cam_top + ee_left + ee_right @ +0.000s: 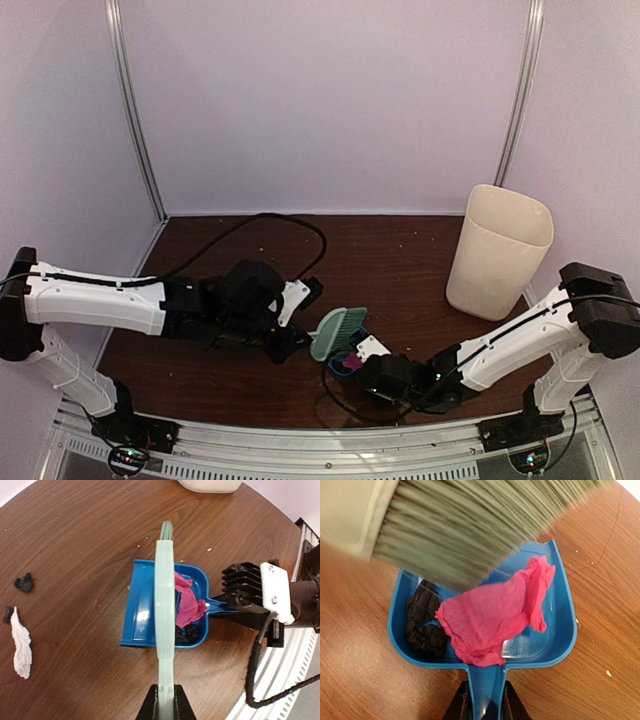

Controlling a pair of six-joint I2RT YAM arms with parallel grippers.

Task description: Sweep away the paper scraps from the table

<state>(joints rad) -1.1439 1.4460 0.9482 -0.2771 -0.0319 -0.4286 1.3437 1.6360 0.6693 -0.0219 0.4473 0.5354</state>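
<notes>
top external: high up behind the arms point(100, 300), looking down and forward across the whole table point(400, 250).
left wrist: pretty close, staring straight down the brush point(165, 605) onto the dustpan point(140, 612).
right wrist: super close, peering along the dustpan handle into the pan.
shared: all three catch the brush over the dustpan.
</notes>
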